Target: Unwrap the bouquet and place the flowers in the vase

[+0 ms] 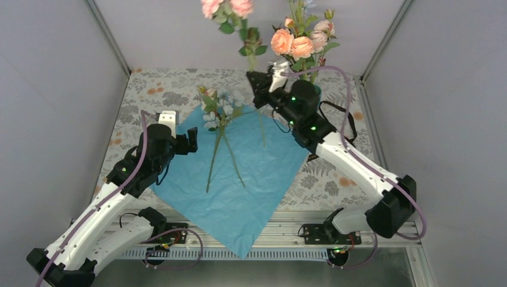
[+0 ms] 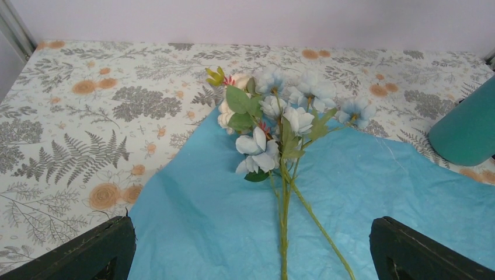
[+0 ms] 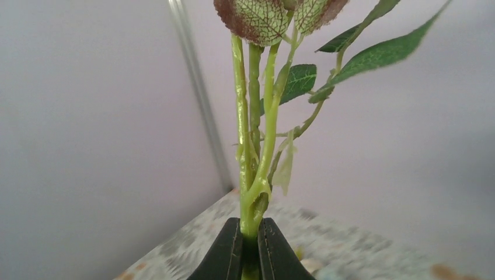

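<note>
Shows, from above, the blue paper sheet (image 1: 239, 179) spread open and flat on the floral tablecloth (image 1: 155, 84), with one corner hanging over the near table edge between the two arm bases. Places a bunch of pale-blue flowers (image 1: 218, 110) on the far left part of the sheet: blooms at the sheet's far edge, long green stems running back toward the arms and splaying apart.

Shows the right gripper (image 1: 258, 84) raised over the far corner of the sheet, fingers pressed together on the green stem of a pink-flowered sprig (image 1: 227, 7). Holds that sprig upright, blooms at the top edge of the view and the thin lower stem hanging below the fingers above the sheet. Confirms the grip in the right wrist view: gripper (image 3: 250, 227) closed tight around the sprig's stem (image 3: 254, 146), leaves fanning out above.

Sets the teal vase (image 1: 317, 89) on the tablecloth at the sheet's far right edge, mostly hidden behind the right arm; cannot tell whether it touches the paper. Shows peach and pink roses (image 1: 293, 43) standing in it.

Shows the left gripper (image 1: 188, 140) at the sheet's left edge, fingers spread wide and holding nothing. Frames, in the left wrist view, the gripper (image 2: 251, 220), the sheet (image 2: 204, 221), the pale-blue flowers (image 2: 280, 116) and the vase (image 2: 467, 128) at the right.
</note>
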